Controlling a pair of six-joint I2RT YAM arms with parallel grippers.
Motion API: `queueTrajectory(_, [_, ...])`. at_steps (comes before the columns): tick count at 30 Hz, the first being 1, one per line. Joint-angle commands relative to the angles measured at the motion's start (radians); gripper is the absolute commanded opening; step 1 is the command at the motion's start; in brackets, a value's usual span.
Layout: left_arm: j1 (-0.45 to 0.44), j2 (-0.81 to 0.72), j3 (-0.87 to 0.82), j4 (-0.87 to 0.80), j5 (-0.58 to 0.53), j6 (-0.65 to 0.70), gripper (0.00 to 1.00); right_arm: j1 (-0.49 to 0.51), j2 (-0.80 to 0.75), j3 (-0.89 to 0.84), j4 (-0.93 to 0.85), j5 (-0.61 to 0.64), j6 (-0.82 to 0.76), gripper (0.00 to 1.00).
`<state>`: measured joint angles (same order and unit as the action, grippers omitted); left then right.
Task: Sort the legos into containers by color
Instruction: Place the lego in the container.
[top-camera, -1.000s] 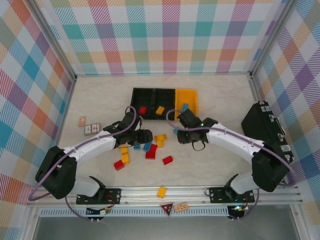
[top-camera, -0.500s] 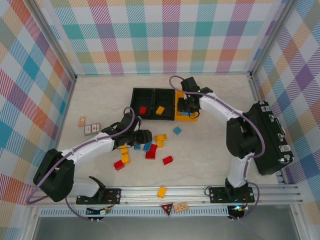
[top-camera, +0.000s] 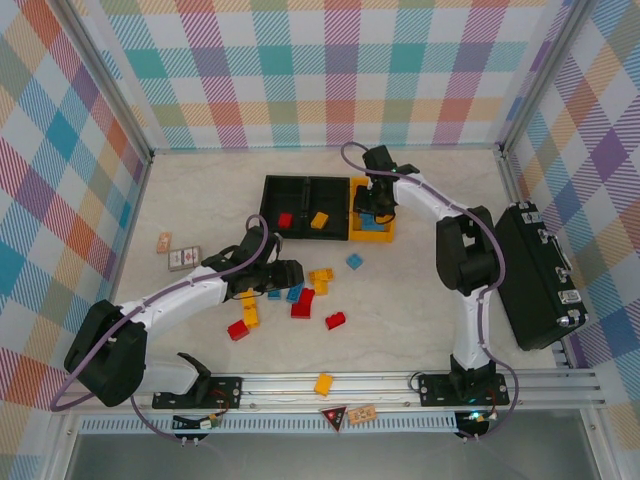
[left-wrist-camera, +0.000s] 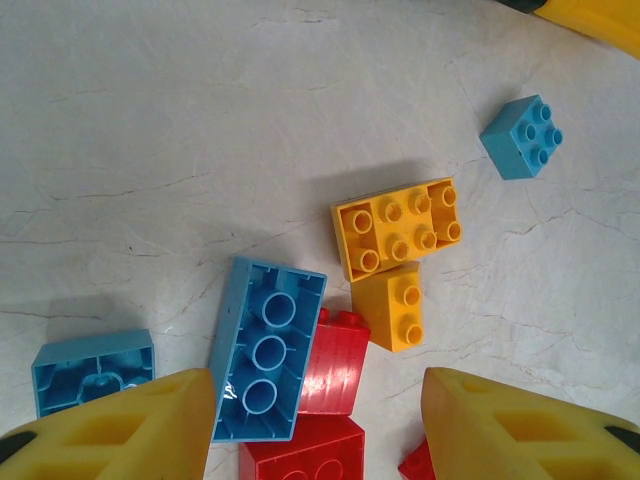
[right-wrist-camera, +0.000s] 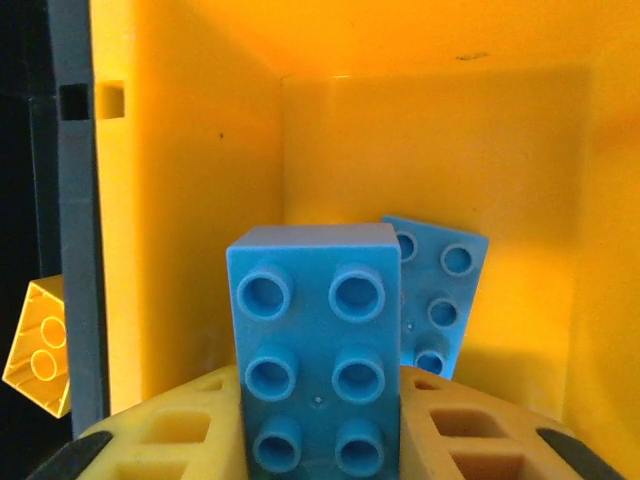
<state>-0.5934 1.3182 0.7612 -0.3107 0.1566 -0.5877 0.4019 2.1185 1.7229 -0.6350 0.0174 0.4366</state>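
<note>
My right gripper (top-camera: 376, 208) reaches into the yellow-orange container (top-camera: 389, 236) and is shut on an upright blue lego (right-wrist-camera: 315, 350). A second blue lego (right-wrist-camera: 440, 295) lies on the bin's floor. Of the two black containers, one (top-camera: 270, 190) holds a red lego (top-camera: 286, 220) and the other (top-camera: 328, 188) a yellow one (top-camera: 320, 220). My left gripper (left-wrist-camera: 315, 430) hovers open over the loose pile: an upturned blue lego (left-wrist-camera: 265, 350), red legos (left-wrist-camera: 335, 365), yellow legos (left-wrist-camera: 395, 225) and a small blue one (left-wrist-camera: 520, 135).
A large black case (top-camera: 535, 275) lies at the right edge. Two cards (top-camera: 176, 252) sit on the left of the table. More loose legos lie nearer the front: red (top-camera: 238, 329), red (top-camera: 336, 320) and a yellow one (top-camera: 323, 383) on the front rail.
The right arm has swung from the middle of the table back to the yellow-orange container, carrying the blue lego into it. The left gripper has stayed over the pile.
</note>
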Motion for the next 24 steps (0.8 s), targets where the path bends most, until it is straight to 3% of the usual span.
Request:
queueTrajectory(1, [-0.011,-0.020,-0.007,-0.010,-0.011,-0.014,0.57,-0.004,0.014,0.033,-0.012,-0.031,0.026,0.38])
queueTrajectory(6, [-0.011,-0.013,0.006,-0.017,-0.006,-0.013,0.57,-0.005,-0.012,0.022,-0.002,-0.034,0.028,0.45])
queueTrajectory(12, [-0.010,0.006,0.020,-0.012,-0.005,-0.012,0.57,-0.005,-0.081,-0.033,0.018,-0.039,0.017,0.47])
queueTrajectory(24, [-0.010,0.018,0.018,-0.014,0.005,-0.008,0.57,0.016,-0.347,-0.323,0.061,-0.103,-0.010,0.51])
